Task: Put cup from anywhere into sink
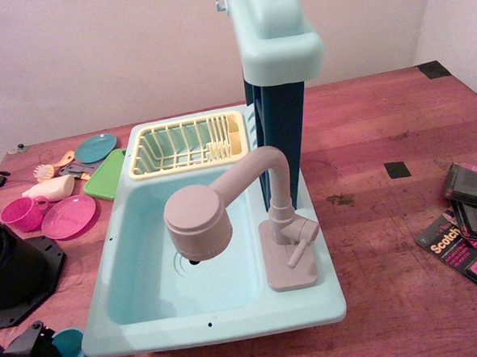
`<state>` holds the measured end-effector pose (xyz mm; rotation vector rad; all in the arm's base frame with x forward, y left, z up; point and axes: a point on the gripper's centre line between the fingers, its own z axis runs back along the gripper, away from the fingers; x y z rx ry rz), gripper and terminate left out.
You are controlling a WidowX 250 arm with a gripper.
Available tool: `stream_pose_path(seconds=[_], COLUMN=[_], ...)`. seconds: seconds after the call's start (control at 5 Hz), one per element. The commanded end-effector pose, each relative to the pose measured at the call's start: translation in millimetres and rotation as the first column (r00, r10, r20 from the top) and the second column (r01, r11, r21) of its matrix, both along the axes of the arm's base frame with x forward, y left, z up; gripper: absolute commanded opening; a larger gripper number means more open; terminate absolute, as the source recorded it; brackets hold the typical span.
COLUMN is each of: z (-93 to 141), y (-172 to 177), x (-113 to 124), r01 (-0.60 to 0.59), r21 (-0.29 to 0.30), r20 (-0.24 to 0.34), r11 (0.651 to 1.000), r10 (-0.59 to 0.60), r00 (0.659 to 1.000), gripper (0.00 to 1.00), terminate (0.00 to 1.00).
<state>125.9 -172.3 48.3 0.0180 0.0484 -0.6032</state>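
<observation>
The teal-blue cup (69, 356) stands upright on the wooden table at the bottom left corner, just outside the front left corner of the pale aqua sink (120, 234). My black gripper (37, 349) is at the cup's left rim, mostly cut off by the frame edge. One finger seems to touch the rim, but whether the jaws are shut on it does not show. The sink basin is empty under the beige-pink faucet (224, 200).
A yellow dish rack (189, 143) sits at the sink's back. A magenta cup (23, 213), pink plate (68, 216), green tray (107, 175), teal plate (96, 147) and brush lie at the left. A black base (13, 269) stands left. Tape packs (468, 229) lie right.
</observation>
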Motion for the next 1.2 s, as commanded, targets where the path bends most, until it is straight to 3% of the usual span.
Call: stream_pose_path(seconds=[0.0,0.2,0.4,0.8,1.0], z=[-8,-16,-14,1,19], y=[-2,-8,-10,-4,7], x=[-1,-5,-1,8,14], r01=[0.010,0.012,0.021,0.015,0.005], r21=[-0.021,-0.031,-0.025,0.001,0.030], r20=[0.005,0.000,-0.002,0.030,0.053], r11=[1.000,0.999,0.999,1.000,1.000], r10=[-0.010,-0.012,-0.021,-0.015,-0.007], r00=[1.000,1.000,1.000,0.999,0.999], gripper=[1.00,1.00,0.00,0.00,0.00], terminate=[0.00,0.00,0.00,0.00,0.00])
